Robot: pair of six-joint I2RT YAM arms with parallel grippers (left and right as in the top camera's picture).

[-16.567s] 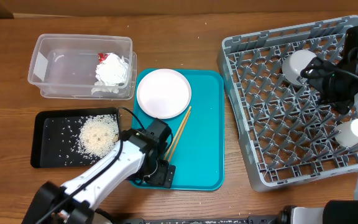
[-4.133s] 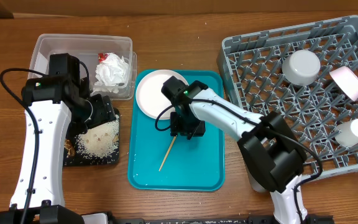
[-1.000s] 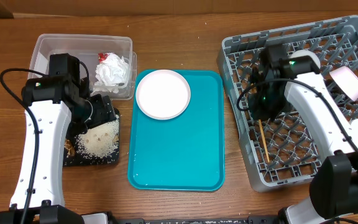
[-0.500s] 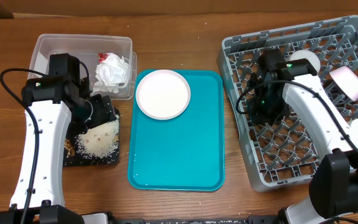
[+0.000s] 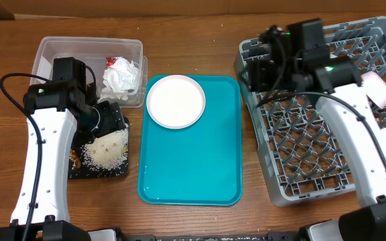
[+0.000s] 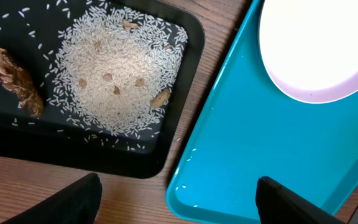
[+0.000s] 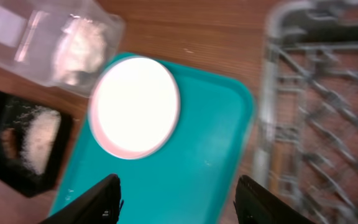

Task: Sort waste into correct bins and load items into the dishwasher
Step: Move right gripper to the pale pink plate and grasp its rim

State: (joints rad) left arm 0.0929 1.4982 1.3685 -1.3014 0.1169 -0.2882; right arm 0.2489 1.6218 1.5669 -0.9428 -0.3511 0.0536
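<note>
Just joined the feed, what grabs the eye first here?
The bright teal tray sits mid-table, with the round white plate in its top-left corner. Left of it, a rice heap lies on the black tray; right of it stands the big grey rack.

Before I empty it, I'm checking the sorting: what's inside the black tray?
The black tray holds a pile of white rice with small brown bits and one larger brown chunk. Overhead, the left arm covers its upper part, so anything there is hidden.
</note>
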